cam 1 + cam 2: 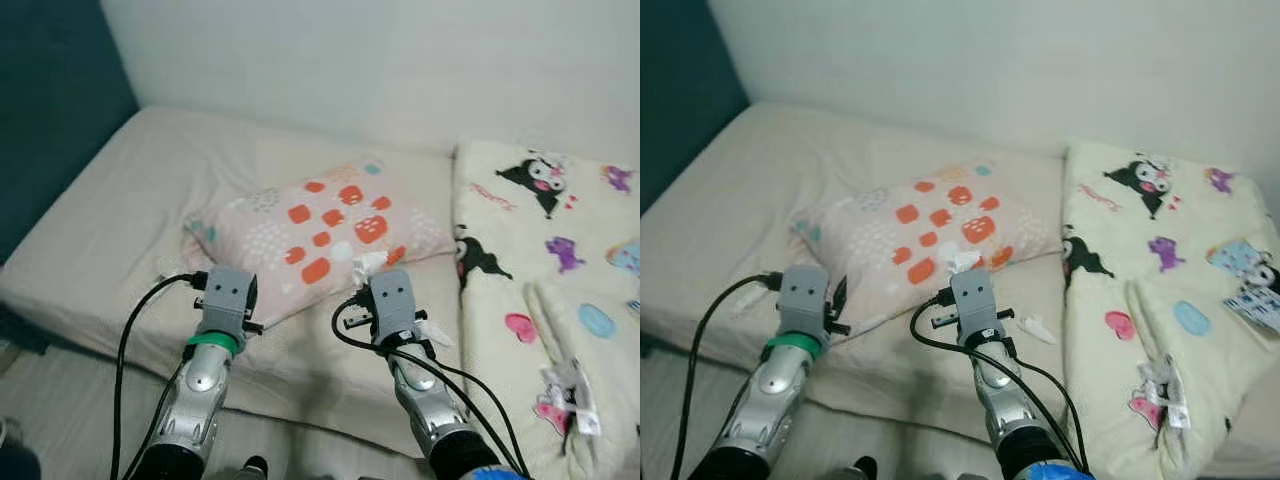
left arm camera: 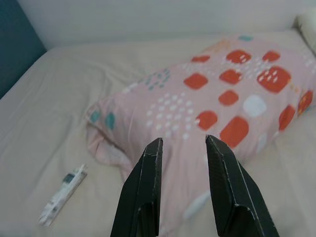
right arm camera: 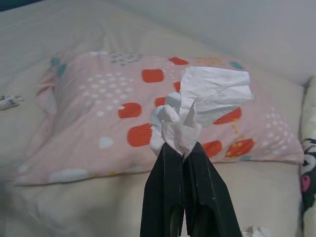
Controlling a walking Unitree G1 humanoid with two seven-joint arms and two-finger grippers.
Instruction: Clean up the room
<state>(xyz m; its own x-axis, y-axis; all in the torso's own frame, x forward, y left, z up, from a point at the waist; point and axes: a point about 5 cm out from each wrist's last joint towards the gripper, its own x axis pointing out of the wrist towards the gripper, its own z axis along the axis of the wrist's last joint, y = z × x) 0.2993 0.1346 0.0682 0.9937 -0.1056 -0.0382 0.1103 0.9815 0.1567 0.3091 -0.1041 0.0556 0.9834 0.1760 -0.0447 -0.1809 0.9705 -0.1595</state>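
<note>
My right gripper holds a crumpled white tissue, the fingers pressed together on its lower twist while the loose upper fold stands free above the tips. The gripper hangs over the near edge of the bed, with the pink pillow lying beyond it toward 12 o'clock. My left gripper has its fingers parted to a moderate gap with nothing between them, and it points at the near corner of the same pillow.

Litter left on the sheet, as I judge it: a small wrapper or tube at about 9 o'clock from the left gripper, just off the pillow's corner, and a second white scrap at about 3 o'clock from the right gripper, close to the edge of the cartoon-print blanket. Labelled pieces show on the blanket's folded part at 4 o'clock; whether these are rubbish I cannot tell.

The step in hand is, in my reading, carrying the tissue off to be thrown away. To do it well I should keep the right fingers closed firmly, since only a narrow twist is pinched and the free fold could catch on the pillow or cable. No bin is in sight, so I should turn slowly. The empty left gripper is well placed to collect the wrapper, approaching flat along the sheet to avoid pinching fabric.
</note>
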